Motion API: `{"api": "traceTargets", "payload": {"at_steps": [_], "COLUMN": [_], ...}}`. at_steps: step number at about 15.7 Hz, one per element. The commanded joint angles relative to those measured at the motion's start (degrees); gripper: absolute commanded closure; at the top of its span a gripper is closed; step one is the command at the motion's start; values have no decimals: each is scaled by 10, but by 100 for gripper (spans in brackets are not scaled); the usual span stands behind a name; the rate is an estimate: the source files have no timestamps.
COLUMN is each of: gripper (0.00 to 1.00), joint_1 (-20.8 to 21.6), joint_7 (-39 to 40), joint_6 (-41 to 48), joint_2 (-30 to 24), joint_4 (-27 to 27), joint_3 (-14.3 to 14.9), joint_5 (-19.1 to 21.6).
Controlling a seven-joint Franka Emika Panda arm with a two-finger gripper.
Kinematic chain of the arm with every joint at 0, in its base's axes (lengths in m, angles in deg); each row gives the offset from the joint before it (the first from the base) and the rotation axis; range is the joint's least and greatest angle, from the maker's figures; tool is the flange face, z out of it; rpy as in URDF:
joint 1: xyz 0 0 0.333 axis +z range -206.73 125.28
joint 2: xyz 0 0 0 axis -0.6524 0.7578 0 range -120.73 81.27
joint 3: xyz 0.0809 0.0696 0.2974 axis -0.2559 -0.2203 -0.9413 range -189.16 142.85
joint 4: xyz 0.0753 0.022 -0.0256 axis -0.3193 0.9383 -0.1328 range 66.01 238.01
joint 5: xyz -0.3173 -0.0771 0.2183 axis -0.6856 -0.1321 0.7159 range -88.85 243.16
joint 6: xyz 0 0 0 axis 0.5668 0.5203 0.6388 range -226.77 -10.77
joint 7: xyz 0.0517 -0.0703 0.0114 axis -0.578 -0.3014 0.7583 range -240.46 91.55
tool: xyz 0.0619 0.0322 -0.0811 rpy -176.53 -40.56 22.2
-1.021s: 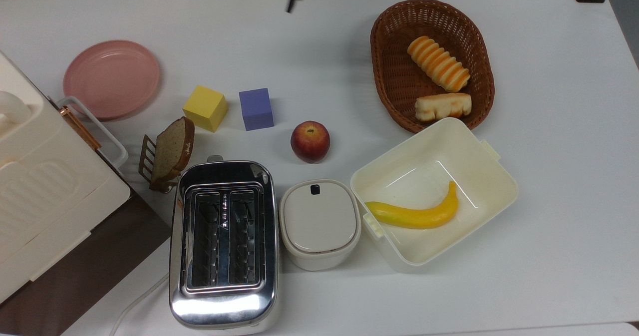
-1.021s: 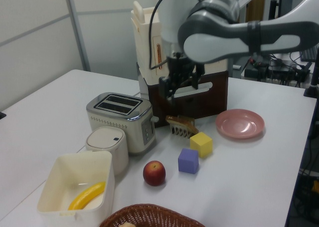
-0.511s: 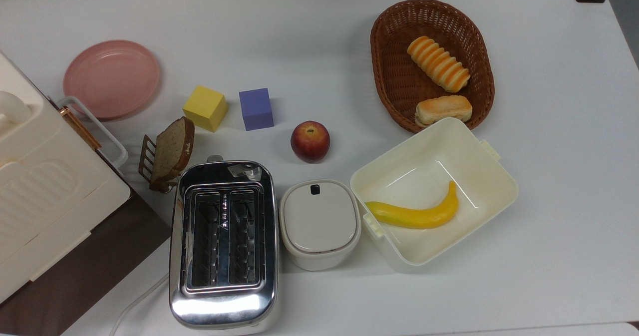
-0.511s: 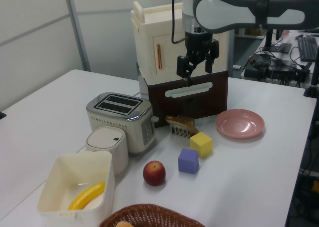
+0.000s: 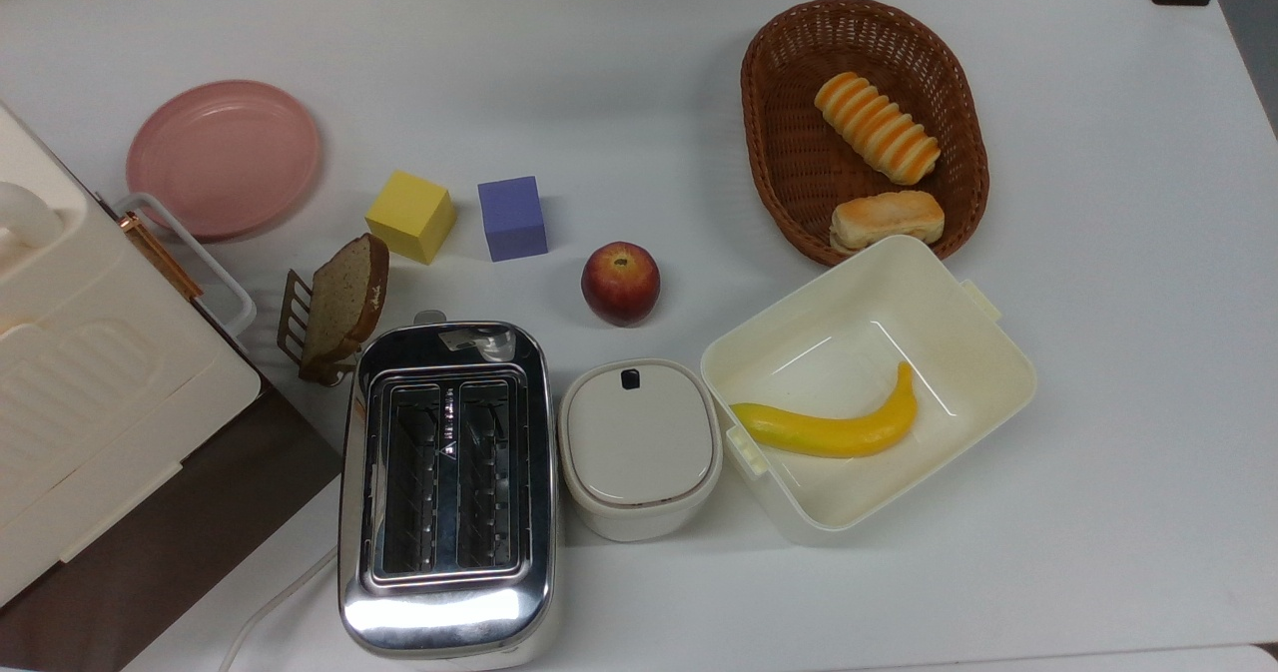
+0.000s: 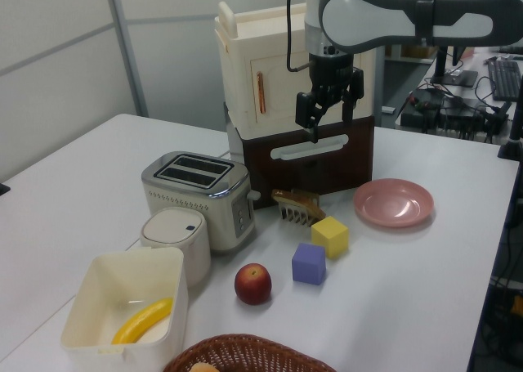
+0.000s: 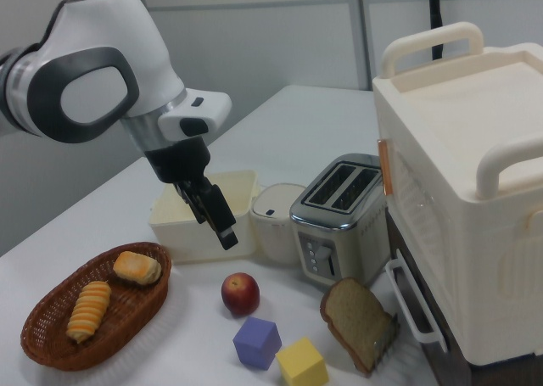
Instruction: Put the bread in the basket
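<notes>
cabinet: cream box on a brown base, far left of the top view, cut off by the frame edge. I only get part of it there.
plate: pink, upper left of the top view, bare.
bread slice: brown, leaning in a small rack just below the yellow cube; the rack is mostly hidden behind it.
purple cube: just right of the yellow one, apart from it.
toaster: chrome, lower centre-left of the top view, both slots look empty from my end.
lidded pot: cream, touching or nearly touching the toaster's right side. I can't tell which.
apple: frame centre of the top view, on its own.
box: cream plastic, lower right of centre, banana lying inside.
basket: upper right of the top view, its lower rim partly covered by the box's corner; cut off at the bottom edge in the left view.
striped roll: inside the basket, upper part.
bread: inside the basket at its lower end, just beside the box's rim, its lower edge hidden by that rim.
gripper: upper centre of the left view, up in the air in front of the cabinet, fingers wide open, nothing between them. In the right view it hangs over the box, well above the table.
</notes>
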Motion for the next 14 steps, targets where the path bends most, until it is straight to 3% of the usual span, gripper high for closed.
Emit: {"api": "traceTargets", "payload": {"at_steps": [1, 14], "gripper": [0, 0], "joint_1": [37, 50], "joint_7": [26, 43], "joint_6": [-13, -13], "joint_2": [-3, 6], "joint_4": [14, 17], "joint_3": [45, 48], "joint_5": [15, 25]}}
